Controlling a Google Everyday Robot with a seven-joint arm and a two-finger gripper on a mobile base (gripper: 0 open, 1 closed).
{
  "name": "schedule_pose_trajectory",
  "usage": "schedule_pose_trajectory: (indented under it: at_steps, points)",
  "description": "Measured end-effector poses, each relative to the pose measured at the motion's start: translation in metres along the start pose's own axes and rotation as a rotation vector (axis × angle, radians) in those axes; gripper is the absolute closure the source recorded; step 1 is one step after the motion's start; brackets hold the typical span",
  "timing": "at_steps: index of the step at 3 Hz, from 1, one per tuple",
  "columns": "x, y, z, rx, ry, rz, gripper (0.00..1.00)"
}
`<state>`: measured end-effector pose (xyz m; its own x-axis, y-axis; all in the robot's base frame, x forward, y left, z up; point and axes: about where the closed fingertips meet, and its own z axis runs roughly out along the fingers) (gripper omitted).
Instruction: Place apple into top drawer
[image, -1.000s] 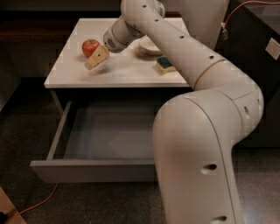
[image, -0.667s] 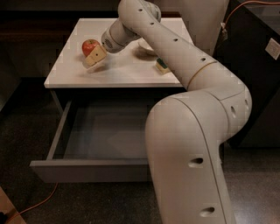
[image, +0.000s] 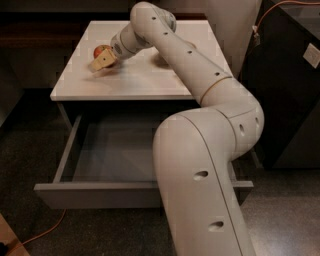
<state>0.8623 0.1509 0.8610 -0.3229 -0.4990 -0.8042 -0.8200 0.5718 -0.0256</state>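
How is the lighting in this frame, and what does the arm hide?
Camera view: tabletop brightly lit, almost washed out; floor around it dark; drawer interior shadowed under the tabletop. The arm hides the drawer's right side; the gripper, at the tabletop's left, overlaps the apple.

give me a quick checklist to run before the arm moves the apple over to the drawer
1. Top drawer open: ok, it is pulled out below the tabletop.
2. Drawer interior free: cannot tell. The left part shows bare, but the arm hides the right part.
3. Apple located: ok, it sits on the tabletop near the left rear, partly behind the gripper.
4. Gripper at the apple: ok, it is right in front of the apple, low over the tabletop.
5. Grasp secured: not yet, the gripper is still open.
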Motion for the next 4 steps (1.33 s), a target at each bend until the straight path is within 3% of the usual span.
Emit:
schedule_pose_trajectory:
  at_steps: [2, 3, 4]
  points:
    - [-0.012, -0.011, 0.01, 0.023, -0.057, 0.041, 0.49]
    - [-0.021, -0.008, -0.008, 0.046, -0.103, 0.032, 0.78]
    - [-0.022, 0.03, -0.039, 0.028, -0.157, 0.002, 1.0]
